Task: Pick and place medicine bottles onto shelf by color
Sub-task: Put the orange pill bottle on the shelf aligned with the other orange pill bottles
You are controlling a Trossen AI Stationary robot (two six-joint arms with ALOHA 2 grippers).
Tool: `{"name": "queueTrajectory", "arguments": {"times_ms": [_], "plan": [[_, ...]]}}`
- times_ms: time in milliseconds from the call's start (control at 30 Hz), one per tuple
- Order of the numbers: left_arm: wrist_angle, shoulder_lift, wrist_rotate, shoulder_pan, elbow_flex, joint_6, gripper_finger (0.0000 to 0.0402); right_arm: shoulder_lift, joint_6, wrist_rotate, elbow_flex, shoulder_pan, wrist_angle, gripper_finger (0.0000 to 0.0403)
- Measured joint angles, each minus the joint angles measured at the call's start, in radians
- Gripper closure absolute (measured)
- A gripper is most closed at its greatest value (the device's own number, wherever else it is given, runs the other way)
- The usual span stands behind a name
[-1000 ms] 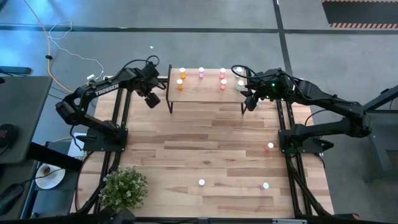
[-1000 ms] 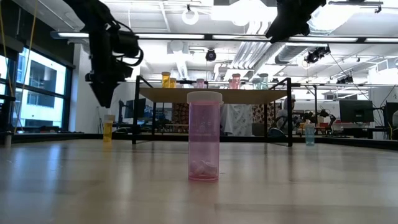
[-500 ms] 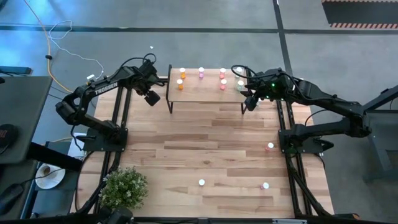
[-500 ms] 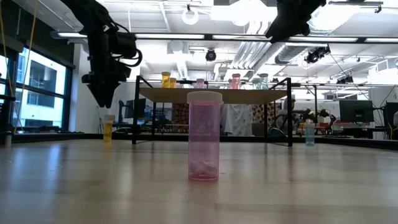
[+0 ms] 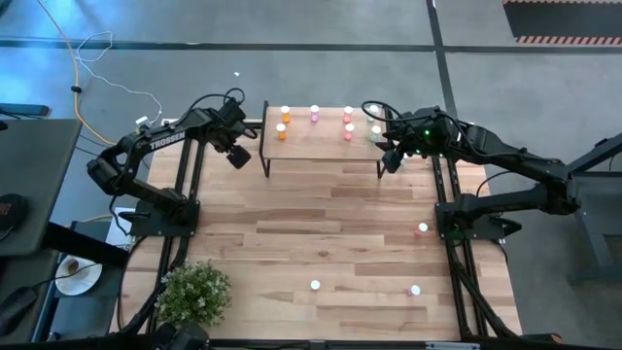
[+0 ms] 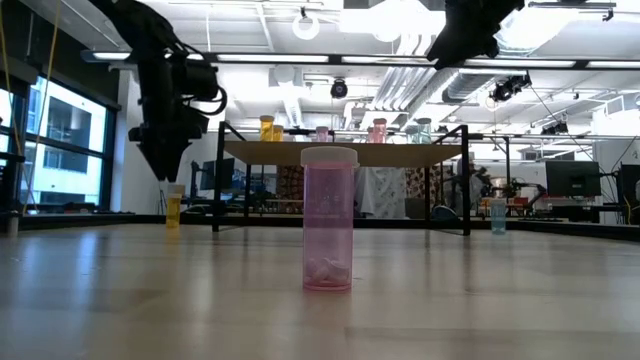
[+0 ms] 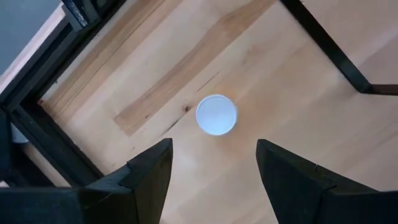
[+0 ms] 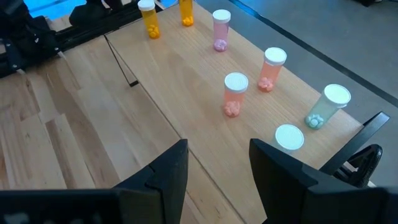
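Observation:
An orange medicine bottle (image 6: 174,207) stands upright on the table to the left of the shelf (image 5: 321,144). Its white cap (image 7: 216,114) shows straight below my left gripper (image 7: 214,168), which hangs open above it and points down. On the shelf stand orange bottles (image 8: 149,17), a pink one (image 8: 221,28), red ones (image 8: 235,93) and green ones (image 8: 326,104). My right gripper (image 8: 217,168) hovers open over the shelf's right end. A pink bottle (image 6: 329,218) stands near the table's front edge.
Other bottles stand loose on the table at the right (image 5: 423,228) and front right (image 5: 415,290). The shelf's black leg (image 7: 329,50) is close beside the orange bottle. A potted plant (image 5: 194,292) sits at the front left corner.
My left gripper has turned slightly at the wrist and sunk a little toward the orange bottle below it. Its fingers stay open.

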Motion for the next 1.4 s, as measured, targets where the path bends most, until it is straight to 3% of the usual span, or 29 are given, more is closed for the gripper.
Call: {"name": "queueTrajectory", "arguments": {"times_ms": [1400], "plan": [[0.122, 0.117, -0.018, -0.003, -0.028, -0.03, 0.018, 0.0, 0.0, 0.0, 0.0, 0.0, 0.0, 0.024]]}}
